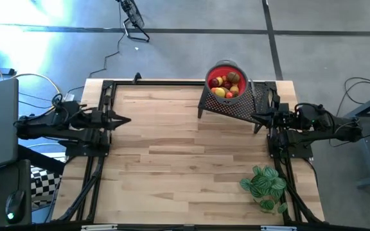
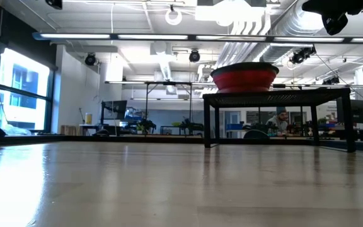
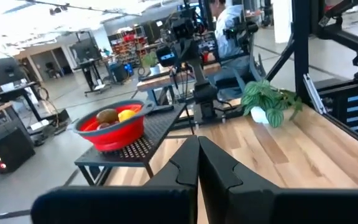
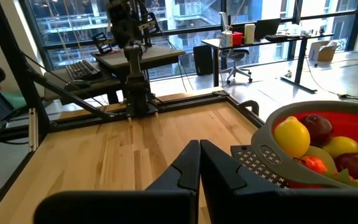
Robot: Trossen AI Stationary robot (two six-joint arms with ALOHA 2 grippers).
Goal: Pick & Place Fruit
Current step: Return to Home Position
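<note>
Fruit (image 1: 225, 85) lies piled in red bowl (image 1: 239, 68): yellow, red, brown & orange pcs. The bowl stands on a black perforated shelf (image 1: 233, 109) at the far edge of the table (image 1: 172, 160), right of ctr.

Right gripper (image 1: 255, 117) hangs over the table's right side, just beside the shelf's near right corner. Fingers are pressed together w/ nothing btw. them, tips pointing in toward table ctr. Fruit is near it, farther back on the shelf, apart from the fingers w/ no contact. In the right wrist view the bowl rim shows close beside the closed fingers, w/ a yellow pc, a dark red pc & an orange bit.

Left gripper (image 1: 126, 120) hangs over the table's left side. It is also closed & empty, tips pointing in toward the right one. Fruit is well apart from it, across the table at far right. In the left wrist view the bowl shows beyond the fingertips, brown & yellow pcs on top.

Low view: the bowl sits on the shelf top, and the shelf's legs lift it above the tabletop.

Plant (image 1: 264, 185) stands on the table near the right front corner, by the right arm's base. A person (image 2: 281, 120) sits in the room behind.
</note>
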